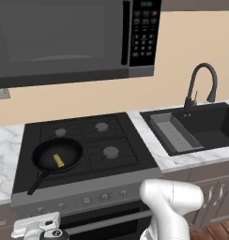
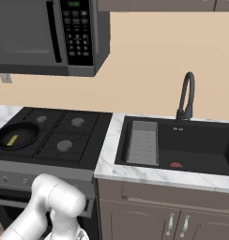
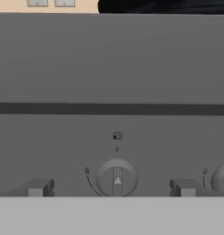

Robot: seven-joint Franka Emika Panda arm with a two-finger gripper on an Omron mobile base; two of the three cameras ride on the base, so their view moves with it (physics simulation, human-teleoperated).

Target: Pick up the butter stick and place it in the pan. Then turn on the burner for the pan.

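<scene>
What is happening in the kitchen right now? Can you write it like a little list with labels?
butter stick: lying inside the pan
pan: on the front left burner of the cooktop, handle pointing toward the front
gripper: open, low at the stove front, fingertips on either side of a knob
knob: round, grey, not yet gripped
sink: right of the stove, with a small red thing inside

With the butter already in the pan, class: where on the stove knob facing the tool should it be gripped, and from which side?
Grip the round knob across its raised central ridge, coming straight in at the stove's front panel. The ridge stands vertical, so the open tool, whose fingertips flank the knob left and right, can close on its two flat sides. The butter stick lies in the pan.
</scene>
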